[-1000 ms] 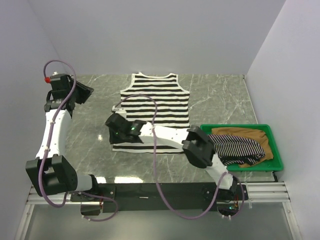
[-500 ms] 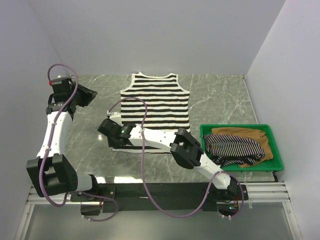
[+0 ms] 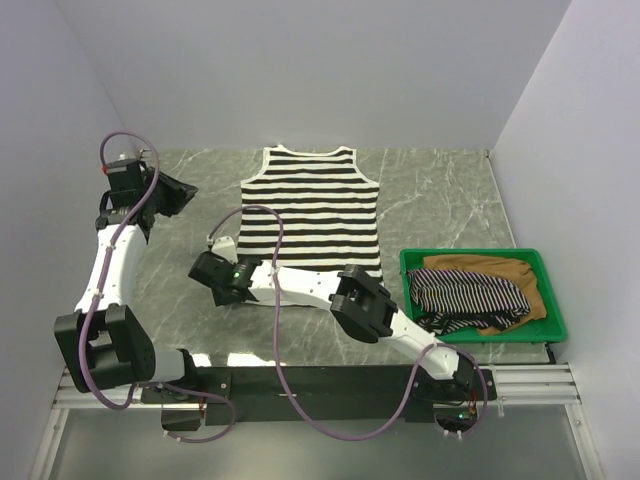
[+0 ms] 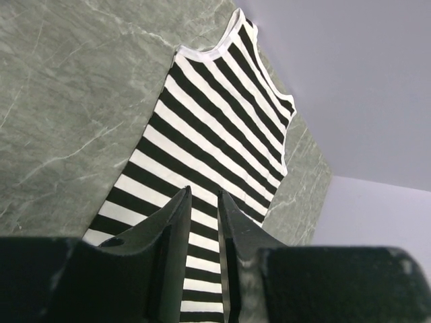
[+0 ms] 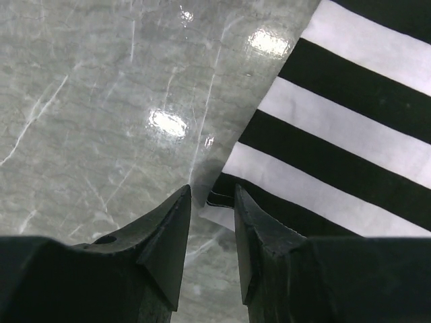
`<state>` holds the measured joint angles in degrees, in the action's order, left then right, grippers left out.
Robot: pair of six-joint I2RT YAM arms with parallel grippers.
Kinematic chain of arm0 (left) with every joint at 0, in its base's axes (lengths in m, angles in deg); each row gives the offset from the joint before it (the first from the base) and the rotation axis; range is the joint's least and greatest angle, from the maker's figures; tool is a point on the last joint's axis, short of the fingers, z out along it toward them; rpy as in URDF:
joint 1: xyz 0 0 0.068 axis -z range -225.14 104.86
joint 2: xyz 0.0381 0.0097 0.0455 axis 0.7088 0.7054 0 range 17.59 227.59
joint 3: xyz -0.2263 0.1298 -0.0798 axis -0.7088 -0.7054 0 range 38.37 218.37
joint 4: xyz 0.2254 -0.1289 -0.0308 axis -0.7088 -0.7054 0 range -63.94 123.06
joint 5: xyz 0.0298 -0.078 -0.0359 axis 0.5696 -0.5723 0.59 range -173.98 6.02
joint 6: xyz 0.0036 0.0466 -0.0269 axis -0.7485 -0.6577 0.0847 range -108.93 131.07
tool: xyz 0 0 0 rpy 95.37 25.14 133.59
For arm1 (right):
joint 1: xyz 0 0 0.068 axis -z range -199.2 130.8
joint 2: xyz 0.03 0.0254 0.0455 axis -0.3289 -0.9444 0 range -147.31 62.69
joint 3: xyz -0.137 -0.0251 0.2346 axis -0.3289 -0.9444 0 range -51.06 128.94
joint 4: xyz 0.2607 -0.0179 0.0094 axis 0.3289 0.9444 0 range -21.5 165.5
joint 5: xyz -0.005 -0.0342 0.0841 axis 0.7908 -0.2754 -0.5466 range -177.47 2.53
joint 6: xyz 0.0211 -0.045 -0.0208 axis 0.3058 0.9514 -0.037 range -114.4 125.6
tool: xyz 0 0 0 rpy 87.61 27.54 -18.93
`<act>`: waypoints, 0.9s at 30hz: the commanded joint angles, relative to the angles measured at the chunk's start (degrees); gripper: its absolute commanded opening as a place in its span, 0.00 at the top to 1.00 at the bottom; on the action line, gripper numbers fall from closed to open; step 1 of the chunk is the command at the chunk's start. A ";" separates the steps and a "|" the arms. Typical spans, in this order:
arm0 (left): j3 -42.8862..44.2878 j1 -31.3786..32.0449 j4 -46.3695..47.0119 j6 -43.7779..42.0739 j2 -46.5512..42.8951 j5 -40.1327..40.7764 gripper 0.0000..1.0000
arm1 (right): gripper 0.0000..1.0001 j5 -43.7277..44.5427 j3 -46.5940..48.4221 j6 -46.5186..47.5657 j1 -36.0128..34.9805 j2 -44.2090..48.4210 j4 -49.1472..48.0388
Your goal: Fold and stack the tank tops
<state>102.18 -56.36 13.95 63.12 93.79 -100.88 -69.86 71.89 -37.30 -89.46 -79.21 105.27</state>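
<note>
Though flat, boldly striped tank top (image 3: 312,210)

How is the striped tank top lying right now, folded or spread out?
Spread out, not folded: the striped tank top lies flat on the table, with its neckline and both straps showing.

Both arms are showing smooth white link shells set between blocky black joint housings. The left arm (image 3: 108,265) is carrying a mauve cable (image 3: 122,136) that is looping loosely over its far end at ten o'clock of the top view. The right arm (image 3: 300,285) is trailing a matching cable (image 3: 350,436) in wide loops, down past the black base rail (image 3: 300,380) at six o'clock. The left gripper (image 4: 204,222) and right gripper (image 5: 212,215) are showing matte black, wedge-shaped fingers tapering up from broad black bodies.
</note>
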 commanded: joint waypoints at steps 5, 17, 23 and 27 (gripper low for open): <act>-2.20 -0.03 3.82 0.24 0.96 -0.23 0.73 | 0.79 2.26 -1.65 0.88 -0.49 -0.22 1.11; -8.52 3.91 7.77 0.42 4.21 1.87 0.72 | 1.00 -7.05 -43.18 2.29 -0.49 26.92 -19.18; -7.74 8.93 9.44 1.91 11.50 4.95 0.66 | 1.00 -12.23 -55.53 1.68 -0.49 39.24 -24.91; -4.41 10.87 8.48 2.44 18.69 9.50 0.66 | 1.00 -12.16 -56.60 1.94 -0.49 42.67 -23.51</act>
<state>94.31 -46.06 21.23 64.89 109.16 -96.03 -80.48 15.66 -35.64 -89.57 -40.37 85.05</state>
